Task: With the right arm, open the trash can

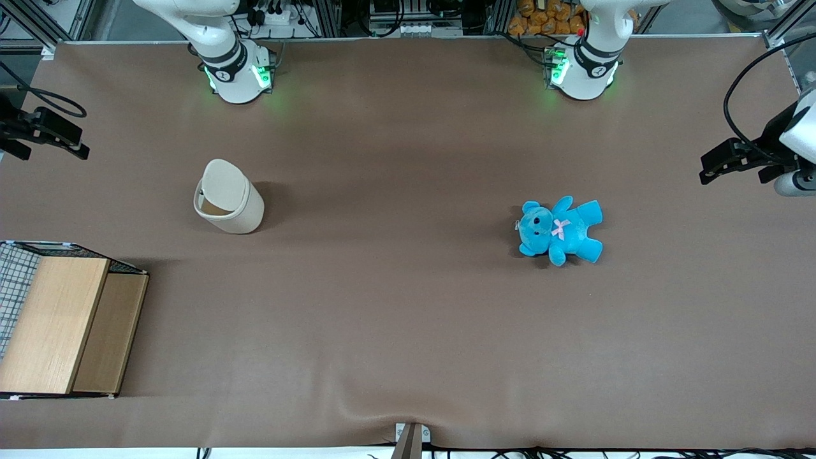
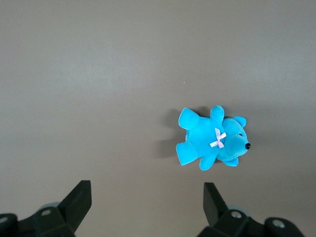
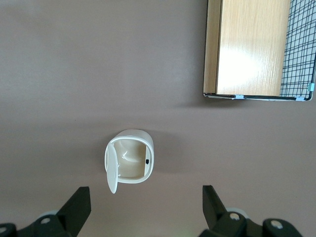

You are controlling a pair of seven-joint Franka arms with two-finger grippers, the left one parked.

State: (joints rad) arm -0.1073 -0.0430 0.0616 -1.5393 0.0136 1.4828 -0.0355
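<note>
My claw [image 3: 143, 207] hangs wide open and empty above the trash can [image 1: 228, 197], whose lid [image 1: 224, 185] stands raised, bare brown tabletop [image 1: 395, 306] all around it.

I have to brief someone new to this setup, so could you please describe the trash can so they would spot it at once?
Start at the wooden box with wire mesh at the working arm's end of the brown table. The trash can stands farther from the front camera, alone: a small cream-white rounded bin, lid swung up. The right gripper hangs above it, fingers open.

A robotics lab: aluminium framing [image 1: 38, 25] and cabling [image 1: 280, 16] border the table [image 1: 408, 319].
</note>
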